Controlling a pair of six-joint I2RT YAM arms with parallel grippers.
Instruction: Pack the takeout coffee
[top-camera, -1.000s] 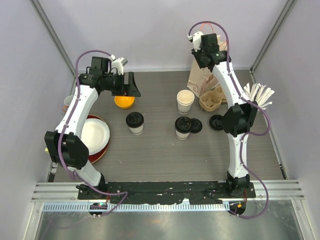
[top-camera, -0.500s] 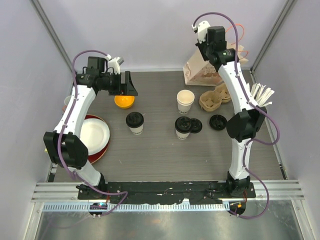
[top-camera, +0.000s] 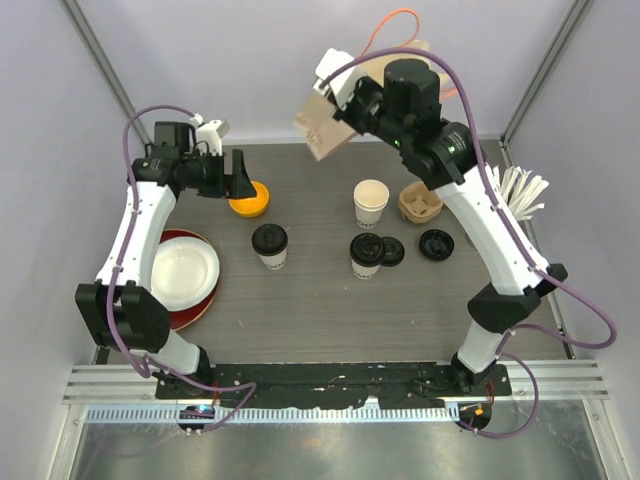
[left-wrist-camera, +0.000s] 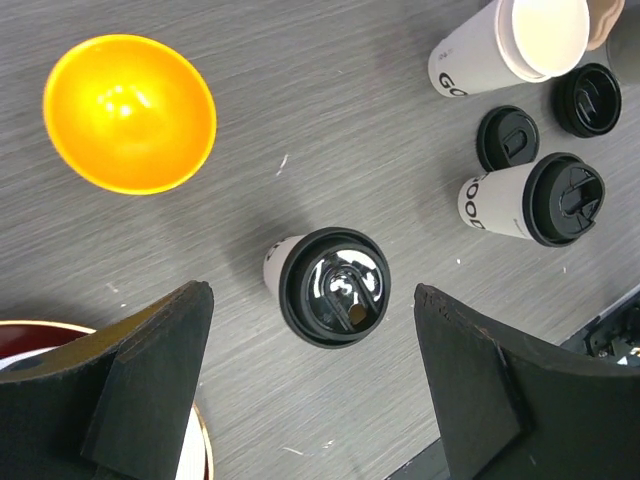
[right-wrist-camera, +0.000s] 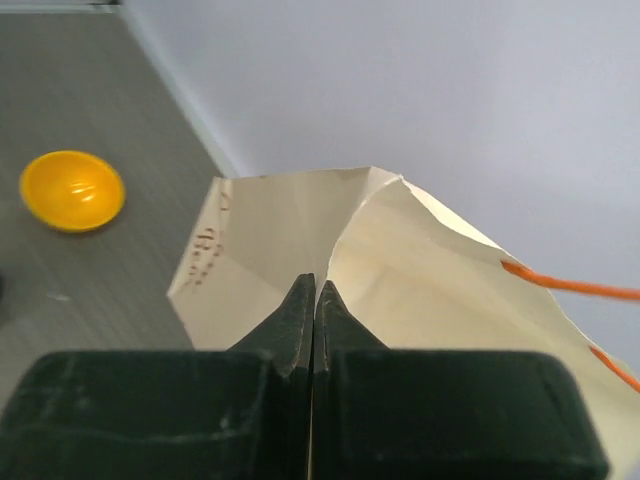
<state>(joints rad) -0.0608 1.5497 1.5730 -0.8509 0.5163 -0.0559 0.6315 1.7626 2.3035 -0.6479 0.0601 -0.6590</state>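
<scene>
The grey wood-grain surface (top-camera: 320, 300) carries everything except the brown paper bag (top-camera: 322, 128), which hangs in the air above the far edge, its rim pinched flat between the tightly closed right fingers (right-wrist-camera: 315, 295); an orange handle loops up from it. At the left edge a red plate (top-camera: 205, 300) lies with a white plate (top-camera: 185, 270) stacked on it. A cardboard cup carrier (top-camera: 420, 203) stands at far right, beside a bundle of white sticks (top-camera: 518, 188). The left fingers (top-camera: 242, 178) are spread wide, holding nothing, raised over the far left; their wrist view looks down on the left lidded cup (top-camera: 269, 243) between them. The right lidded cup (top-camera: 367, 253) stands mid-surface, both cups upright and well apart. An open white cup (top-camera: 371, 202) stands behind it. An orange bowl (top-camera: 249, 203) sits near the left fingers. Two loose black lids (top-camera: 435, 244) lie right of the right lidded cup
</scene>
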